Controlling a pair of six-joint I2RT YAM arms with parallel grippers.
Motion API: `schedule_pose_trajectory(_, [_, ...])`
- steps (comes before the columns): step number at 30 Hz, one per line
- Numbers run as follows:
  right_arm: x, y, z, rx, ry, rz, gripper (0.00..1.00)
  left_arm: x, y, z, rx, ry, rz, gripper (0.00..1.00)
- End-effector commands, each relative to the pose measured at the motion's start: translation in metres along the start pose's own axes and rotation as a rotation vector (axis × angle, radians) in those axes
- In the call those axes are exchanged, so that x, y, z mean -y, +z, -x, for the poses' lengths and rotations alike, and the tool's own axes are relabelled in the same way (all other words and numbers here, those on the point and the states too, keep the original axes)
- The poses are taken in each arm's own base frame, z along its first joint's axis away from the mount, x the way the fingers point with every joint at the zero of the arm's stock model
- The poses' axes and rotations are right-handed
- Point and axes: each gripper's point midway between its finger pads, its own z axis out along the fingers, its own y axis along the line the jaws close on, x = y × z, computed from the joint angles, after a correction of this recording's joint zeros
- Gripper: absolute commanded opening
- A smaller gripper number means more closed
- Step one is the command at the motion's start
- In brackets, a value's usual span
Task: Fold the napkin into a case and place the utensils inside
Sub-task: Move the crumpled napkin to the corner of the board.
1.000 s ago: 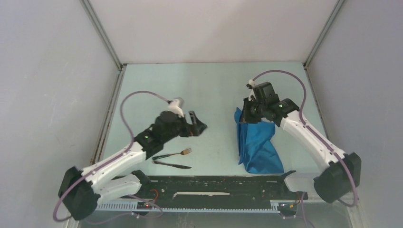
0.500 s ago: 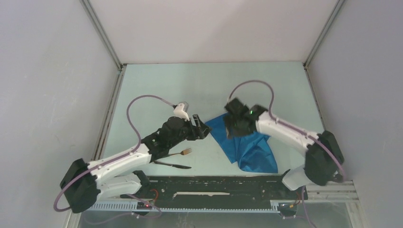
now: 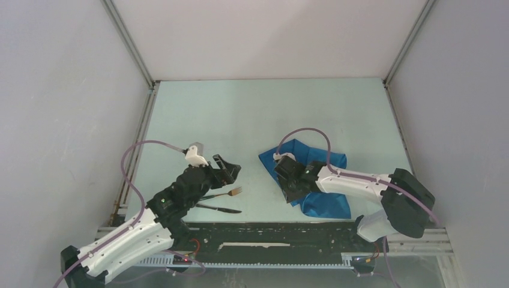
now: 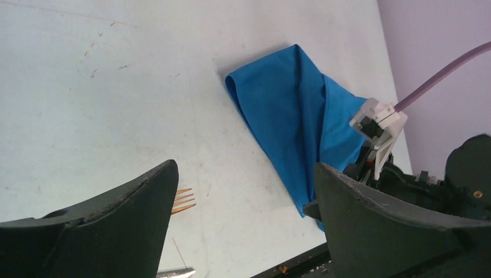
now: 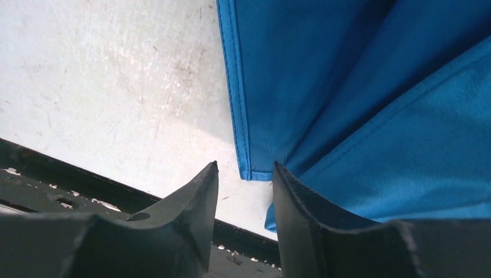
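Top external | pale table point(image 3: 240, 114), grey walls point(image 3: 60, 120) | left tool point(image 4: 245, 168) wide | right tool point(image 5: 244, 168) narrow, at napkin point(image 3: 327, 201) edge

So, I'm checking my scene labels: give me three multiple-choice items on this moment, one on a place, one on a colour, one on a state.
1. Where do the fork and knife lie? A on the bare table, left of the napkin; B on the napkin; C against the far wall.
2. The napkin's colour? A red; B blue; C white.
3. The left gripper is: A shut on the fork; B shut on the napkin; C open and empty.
Answers: A, both lie on the table clear of the cloth; B, the cloth is bright blue; C, its fingers stand wide apart with nothing between.
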Motion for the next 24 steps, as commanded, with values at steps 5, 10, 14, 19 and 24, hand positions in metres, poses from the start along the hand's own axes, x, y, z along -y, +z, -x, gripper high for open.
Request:
schedule_pose_trajectory(5, [-0.003,0.018,0.006,-0.01,-0.002,0.085,0.51,-0.007,0.007,-0.008,-0.024,0.002,0.04,0.94])
schedule_pose_trajectory(10, [0.004,0.029,-0.004,-0.046,-0.032,0.025,0.49,-0.002,0.008,-0.003,-0.02,0.017,0.033,0.94])
schedule_pose_trajectory(14, [0.007,0.036,-0.012,-0.065,-0.052,-0.037,0.46,-0.003,0.009,-0.004,-0.02,0.02,0.039,0.94])
schedule_pose_trajectory(19, [0.009,0.042,-0.015,-0.066,-0.047,-0.099,0.11,-0.005,0.009,-0.003,-0.017,0.025,0.047,0.94])
schedule_pose_trajectory(24, [0.004,0.014,0.008,0.052,-0.014,-0.058,0.0,-0.003,0.012,-0.008,-0.034,0.032,0.034,0.95])
